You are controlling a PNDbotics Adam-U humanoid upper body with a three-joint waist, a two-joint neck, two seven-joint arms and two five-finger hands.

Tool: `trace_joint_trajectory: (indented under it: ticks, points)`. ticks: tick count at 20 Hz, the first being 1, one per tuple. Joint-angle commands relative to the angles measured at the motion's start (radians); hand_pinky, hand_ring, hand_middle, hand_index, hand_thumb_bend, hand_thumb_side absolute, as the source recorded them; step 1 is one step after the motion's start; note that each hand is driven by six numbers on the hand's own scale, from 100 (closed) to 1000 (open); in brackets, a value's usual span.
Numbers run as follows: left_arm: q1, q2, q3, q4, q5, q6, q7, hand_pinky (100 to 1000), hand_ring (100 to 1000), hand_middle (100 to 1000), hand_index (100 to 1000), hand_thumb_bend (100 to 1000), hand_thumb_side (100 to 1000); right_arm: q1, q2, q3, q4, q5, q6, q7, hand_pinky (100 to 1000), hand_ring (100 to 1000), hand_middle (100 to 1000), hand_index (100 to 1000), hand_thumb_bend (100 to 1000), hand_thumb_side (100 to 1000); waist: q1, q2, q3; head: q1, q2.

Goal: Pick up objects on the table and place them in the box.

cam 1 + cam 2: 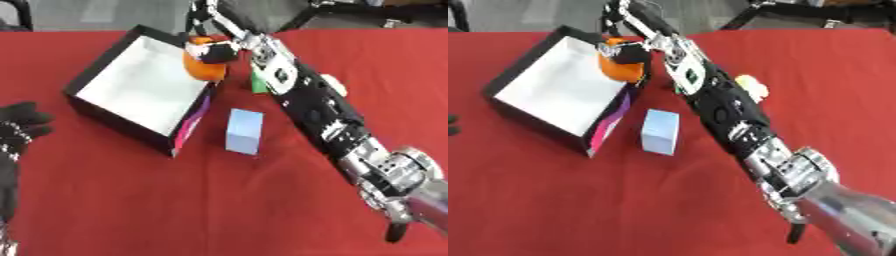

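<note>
The right robot hand (213, 50) is reaching across the red tabletop (219, 200) and curling its fingers round an orange ball (203, 69), holding it at the far-right corner of the box (92, 75), over the rim. The box is sitting open at the far left, black outside and white inside, and its floor is showing nothing in it as far as can be seen. Judging by that, the ball is not yet let go, and this looks like an early drop-off. A light blue block (244, 131) is standing on the tabletop just beside the box's right wall, untouched. A green piece (259, 84) is peeking out from behind the right arm, and a pale yellowish thing (750, 85) is lying on the arm's far side; both remain to be collected. The left robot hand (22, 122) is resting at the left edge, fingers relaxed and holding nothing.
</note>
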Motion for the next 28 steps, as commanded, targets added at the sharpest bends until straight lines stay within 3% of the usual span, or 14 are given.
trace_joint_trajectory:
  ticks: [1,2,4,8,14,17,18,22,25,28]
  points:
    - [-0.015,0.002,-0.003,-0.009,0.005,-0.001,-0.007,732,710,574,726,100,929,-0.023,-0.003,0.007,0.002,0.045,-0.013,0.047,983,813,777,877,100,515,-0.012,0.004,0.0,-0.011,-0.002]
    - [-0.014,0.004,-0.003,-0.01,0.006,-0.001,-0.007,732,710,574,726,100,929,-0.022,-0.002,0.007,-0.001,0.05,-0.018,0.068,997,832,822,906,100,622,-0.012,0.004,-0.001,-0.011,-0.002]
    - [-0.013,0.006,-0.004,-0.011,0.009,-0.001,-0.007,732,710,574,726,100,929,-0.02,0.001,0.004,-0.01,0.044,-0.022,0.089,1000,832,829,914,100,653,-0.013,0.004,-0.004,-0.01,-0.002]
    - [-0.008,0.009,-0.001,-0.011,0.01,0.0,-0.006,732,711,574,726,100,930,-0.015,-0.011,0.005,-0.043,0.008,-0.019,0.099,994,830,822,908,100,573,-0.011,0.001,-0.018,-0.007,-0.002]
    - [0.01,0.018,0.01,-0.01,0.01,0.0,0.003,733,711,574,726,100,931,0.014,-0.078,-0.023,-0.051,-0.002,0.014,0.111,998,845,824,911,100,462,-0.007,-0.011,-0.058,0.008,-0.002]
    - [0.022,0.023,0.016,-0.009,0.007,0.0,0.008,733,712,575,727,100,932,0.038,-0.115,-0.041,-0.01,0.016,0.026,0.154,1000,881,847,929,100,535,-0.006,-0.018,-0.08,0.018,-0.002]
    - [0.025,0.024,0.017,-0.009,0.006,0.0,0.01,733,712,575,727,100,933,0.044,-0.125,-0.046,0.0,0.019,0.024,0.172,1000,904,867,939,100,623,-0.005,-0.019,-0.085,0.021,-0.002]
    - [0.038,0.032,0.026,-0.008,0.002,0.0,0.018,733,713,575,727,100,933,0.067,-0.166,-0.06,0.028,0.015,-0.005,0.289,1000,950,911,953,100,813,-0.005,-0.025,-0.107,0.032,-0.002]
    - [0.04,0.033,0.029,-0.008,0.0,-0.001,0.021,733,713,576,727,100,933,0.074,-0.185,-0.063,0.033,0.014,-0.037,0.387,1000,957,922,956,100,862,-0.005,-0.025,-0.113,0.036,-0.002]
    - [0.04,0.033,0.029,-0.008,-0.002,-0.001,0.022,734,714,576,726,100,933,0.077,-0.189,-0.069,0.033,0.03,-0.057,0.449,1000,960,932,961,100,794,-0.004,-0.025,-0.116,0.036,-0.002]
